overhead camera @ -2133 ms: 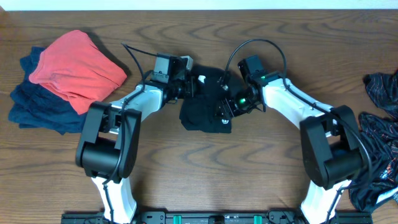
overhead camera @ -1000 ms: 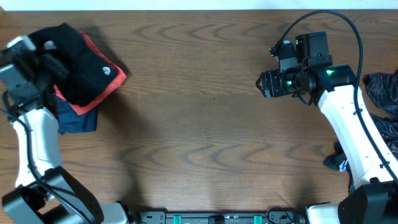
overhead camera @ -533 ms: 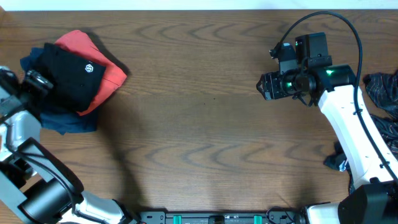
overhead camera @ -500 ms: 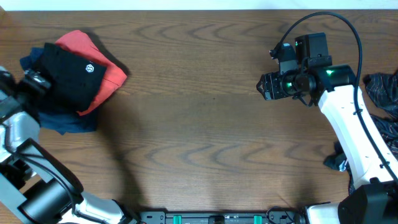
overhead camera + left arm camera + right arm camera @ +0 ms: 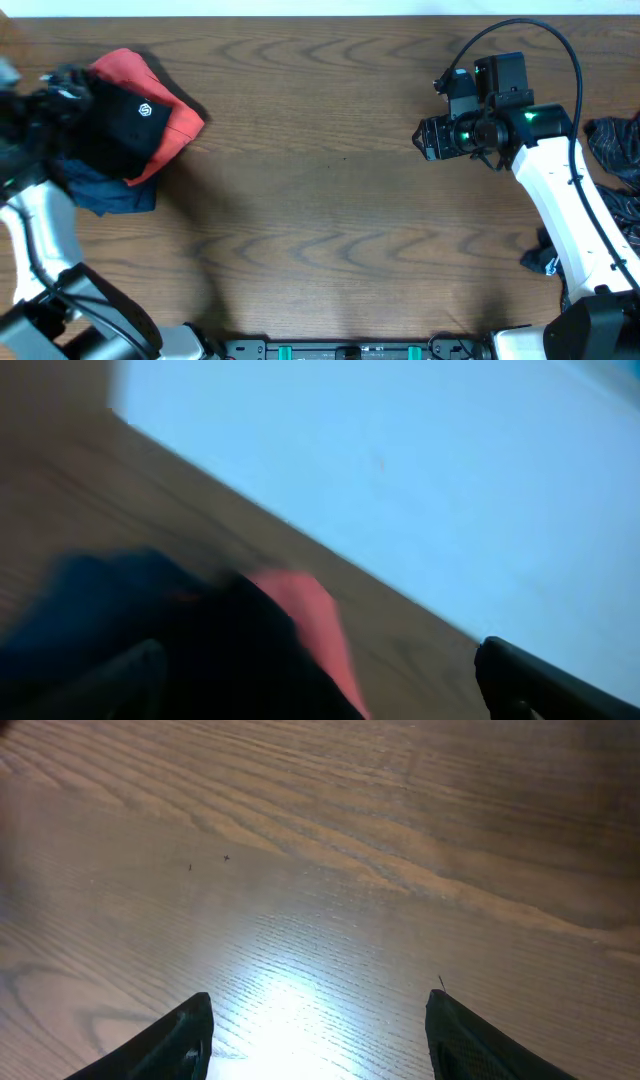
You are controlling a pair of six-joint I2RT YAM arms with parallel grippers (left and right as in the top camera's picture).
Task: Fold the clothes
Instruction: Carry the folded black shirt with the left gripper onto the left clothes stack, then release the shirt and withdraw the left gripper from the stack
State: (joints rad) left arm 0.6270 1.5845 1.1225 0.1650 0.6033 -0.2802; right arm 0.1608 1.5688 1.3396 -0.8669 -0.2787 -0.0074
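A folded black shirt (image 5: 122,127) with a small white logo lies on top of a red garment (image 5: 172,128) and a navy one (image 5: 105,192) at the far left. My left gripper (image 5: 62,82) is a blur at the shirt's left edge. In the left wrist view, also blurred, its fingers (image 5: 530,678) stand wide apart over the black shirt (image 5: 230,665), with nothing between them. My right gripper (image 5: 425,137) hovers open over bare wood at the upper right. The right wrist view shows only tabletop between its fingers (image 5: 185,1040).
More black clothes with a faint sheen (image 5: 610,150) are heaped along the right edge, beside and behind the right arm. The red garment (image 5: 305,610) and navy garment (image 5: 80,590) show under the shirt in the left wrist view, near the table's far edge.
The left gripper has opened and let go of the black shirt, which now rests flat on the stack. The left arm is swinging at the far left. The right arm has risen and moved to the right.
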